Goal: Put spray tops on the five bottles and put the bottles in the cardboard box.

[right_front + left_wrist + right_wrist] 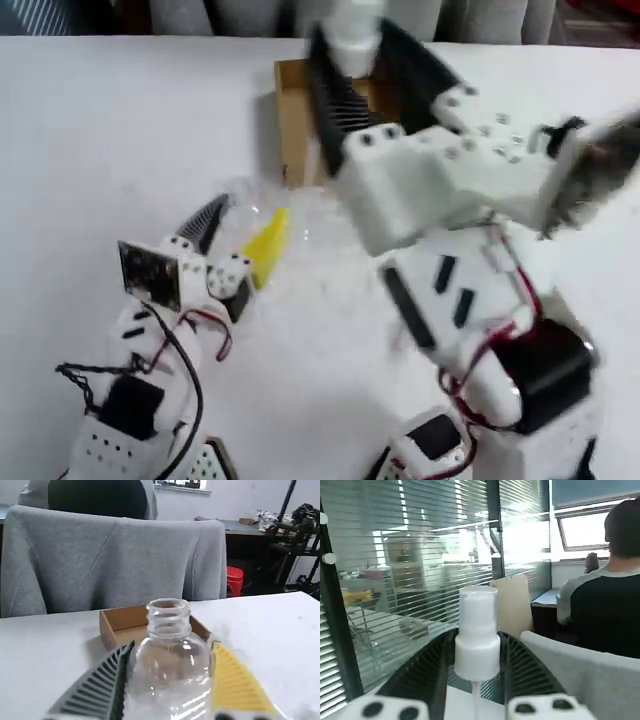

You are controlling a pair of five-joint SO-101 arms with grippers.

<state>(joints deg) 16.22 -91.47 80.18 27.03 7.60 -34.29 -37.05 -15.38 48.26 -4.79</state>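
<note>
From where I stand, the left end effector [171, 652] is partly closed on a clear bottle [170, 655]. Its yellow finger [235, 680] lies against one side of the bottle's body and its ribbed grey finger [100, 690] against the other. The fingers are spread only as far as the bottle is wide. The bottle sits upright between them with its neck [169, 612] open and no top on it. I cannot tell whether its base rests on the white bench [120, 130].

The cardboard box [120, 622] sits just beyond the bottle on the bench. It is low-walled and open upward, and it is apart from the left end effector's fingertips.

The right end effector [477, 642] is lifted well up off the bench. It pinches a white spray top [477, 635] by its collar, between two black ribbed fingers [420, 675]. These are nearly together, with only the top's width between them. The spray top stands upright in the grip, with its nozzle head above the fingers and a thin white tube hanging down below the collar.

In the high view, the spray top appears over the far part of the box, away from the bottle. A chair with a grey garment [115, 560] draped over it stands behind the bench.
</note>
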